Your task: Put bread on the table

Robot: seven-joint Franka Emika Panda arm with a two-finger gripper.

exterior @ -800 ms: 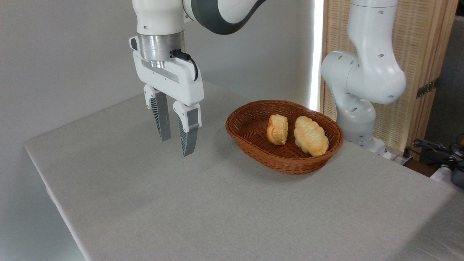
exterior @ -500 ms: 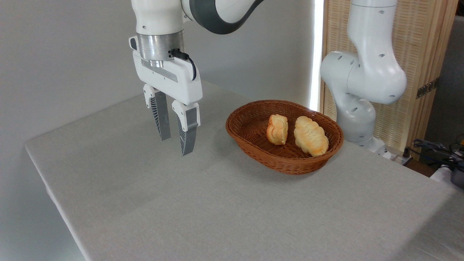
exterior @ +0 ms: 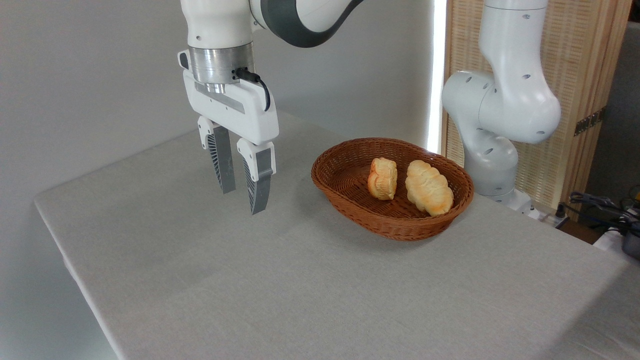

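Gripper: hangs above the table, left of the basket and well apart from it, pointing straight down; jaws fully open, nothing between them.
Fingers: two grey ribbed pads on white mounts; the one nearer the basket shows lower in the picture; neither tip touches the cloth.
Cable: black, plugged into the side of the metal wrist ring.
Basket: brown oval wicker, resting on the table a little right of its middle.
Bread: inside the basket, in its left half; stubby, golden-orange, lumpy ridged top, darker orange on the side facing the gripper; seems to stand on its edge.
Loaf: inside the basket, just right of the bread; longer, paler, lying lengthwise; whether the two touch cannot be told.
Table: light grey cloth; bare in front of the basket and under the gripper.
Arm: white jointed body standing behind the basket to its right, before a slatted wooden panel.
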